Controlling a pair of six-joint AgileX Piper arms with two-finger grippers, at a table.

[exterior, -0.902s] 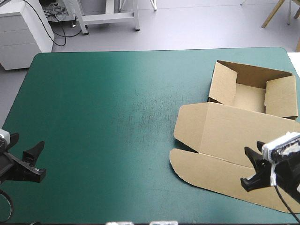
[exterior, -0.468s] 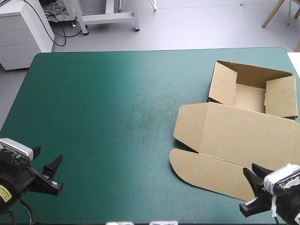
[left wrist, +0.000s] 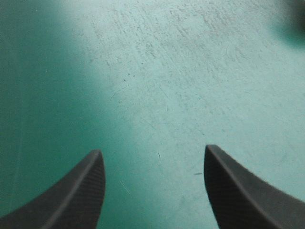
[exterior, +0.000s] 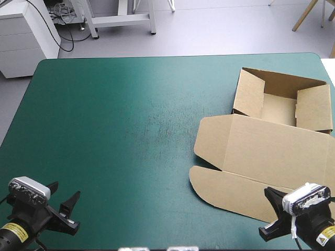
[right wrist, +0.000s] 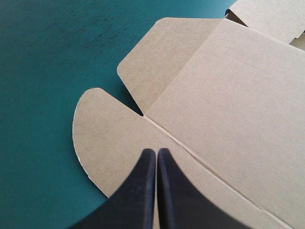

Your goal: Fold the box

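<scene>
The brown box (exterior: 280, 99) lies on the right half of the table as an open tray with raised walls at the far right. Its lid (exterior: 261, 149) lies flat toward the near edge, ending in a rounded flap (exterior: 225, 188). My right gripper (exterior: 269, 196) hovers at the near right, shut, its tips (right wrist: 156, 151) over the rounded flap (right wrist: 109, 138) near the crease to the lid (right wrist: 228, 105). My left gripper (exterior: 67, 189) sits at the near left corner, far from the box. It is open (left wrist: 152, 152) over bare teal-green cover, nothing between its fingers.
The teal-green cover (exterior: 120, 120) stretches from the box to the table's left edge. A white cabinet (exterior: 26, 36) and a table frame (exterior: 120, 18) stand on the floor beyond the far edge. The tray's far wall lies close to the table's right edge.
Both arms drew back toward the near edge. The left gripper slid right along that edge. The right gripper came off the lid's right part to the rounded flap. The box has not moved.
</scene>
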